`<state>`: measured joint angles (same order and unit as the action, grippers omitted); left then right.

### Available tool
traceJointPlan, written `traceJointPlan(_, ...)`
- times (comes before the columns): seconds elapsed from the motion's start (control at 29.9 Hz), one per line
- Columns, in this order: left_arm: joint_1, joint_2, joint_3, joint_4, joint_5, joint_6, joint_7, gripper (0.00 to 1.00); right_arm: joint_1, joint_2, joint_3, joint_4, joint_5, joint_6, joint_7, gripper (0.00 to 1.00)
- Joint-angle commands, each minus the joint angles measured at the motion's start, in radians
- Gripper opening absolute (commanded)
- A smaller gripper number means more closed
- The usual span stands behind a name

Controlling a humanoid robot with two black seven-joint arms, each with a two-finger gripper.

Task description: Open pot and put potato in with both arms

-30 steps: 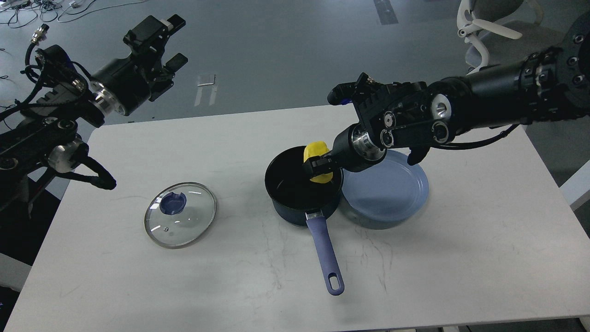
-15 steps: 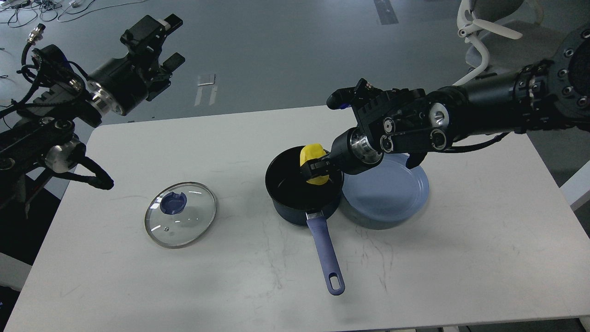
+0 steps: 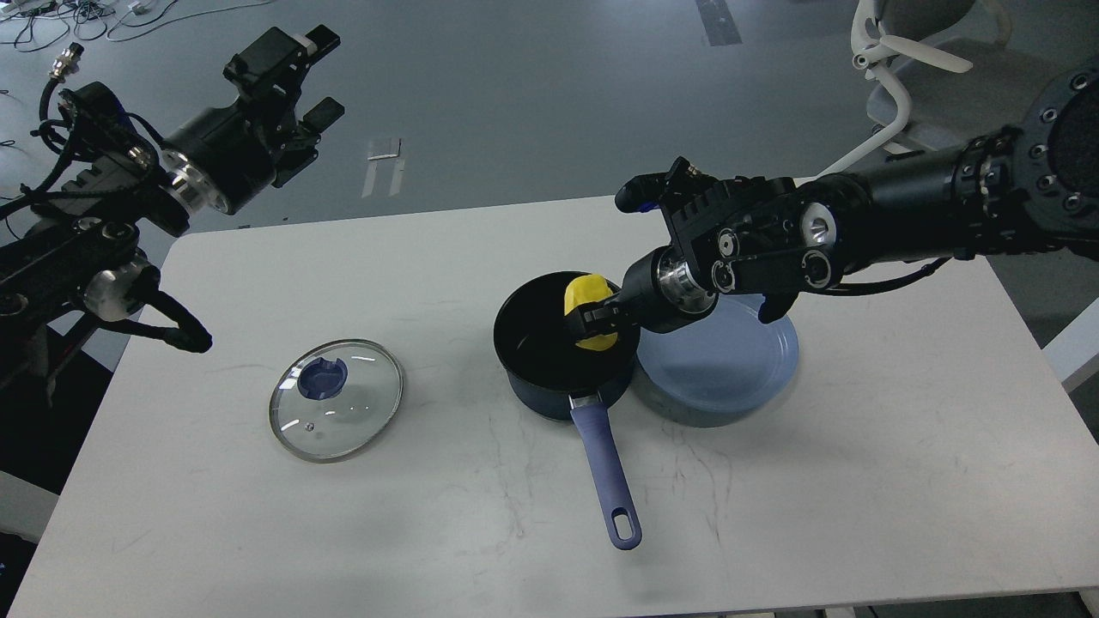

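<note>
No text, label, brand, number or sign can be read on anything here; whatever marks there may be are too small to tell.

Looks like a robotics lab or test room, not a kitchen. Bare white table (image 3: 859, 481) on a plain grey floor (image 3: 515, 94), with loose cables (image 3: 51, 21) trailing at the upper left of the frame. White office chair (image 3: 893, 60) at the upper right and strips of tape (image 3: 384, 151) stuck to the floor beyond the table.
</note>
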<state>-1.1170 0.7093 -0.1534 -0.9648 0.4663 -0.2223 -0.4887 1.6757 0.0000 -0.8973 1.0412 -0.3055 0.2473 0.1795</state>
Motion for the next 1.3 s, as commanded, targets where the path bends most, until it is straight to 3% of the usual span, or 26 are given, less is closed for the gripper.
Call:
traceJointPlan(0.0,0.000,-0.001,0.000,0.000,0.000,0.000,0.000,0.98,-0.002,0.000,0.000,-0.001,0.000,-0.002,0.000,0.89)
traceJointPlan(0.4,0.000,0.002,0.000,0.000,0.000,-0.002,0.000,0.98,0.004,0.000,0.020,-0.009,0.009,-0.025,0.000,0.93)
traceJointPlan(0.67,0.003,0.002,0.002,0.002,0.000,-0.003,0.000,0.98,-0.007,0.000,0.110,-0.107,0.055,-0.036,0.001,0.94)
traceJointPlan(0.84,0.025,0.001,0.002,0.002,-0.008,-0.003,0.000,0.98,-0.070,-0.015,0.212,-0.128,0.146,-0.083,0.043,0.94)
traceJointPlan(1.0,0.042,-0.011,0.000,0.000,-0.012,-0.002,0.000,0.98,-0.206,-0.199,0.515,-0.157,0.152,-0.149,0.064,0.94)
traceJointPlan(1.04,0.042,-0.011,0.000,0.000,-0.012,-0.002,0.000,0.98,-0.206,-0.199,0.515,-0.158,0.152,-0.149,0.064,0.94)
traceJointPlan(1.27,0.088,-0.037,-0.041,0.002,-0.026,-0.009,0.000,0.98,-0.479,-0.259,1.029,-0.297,0.213,-0.169,0.067,0.95)
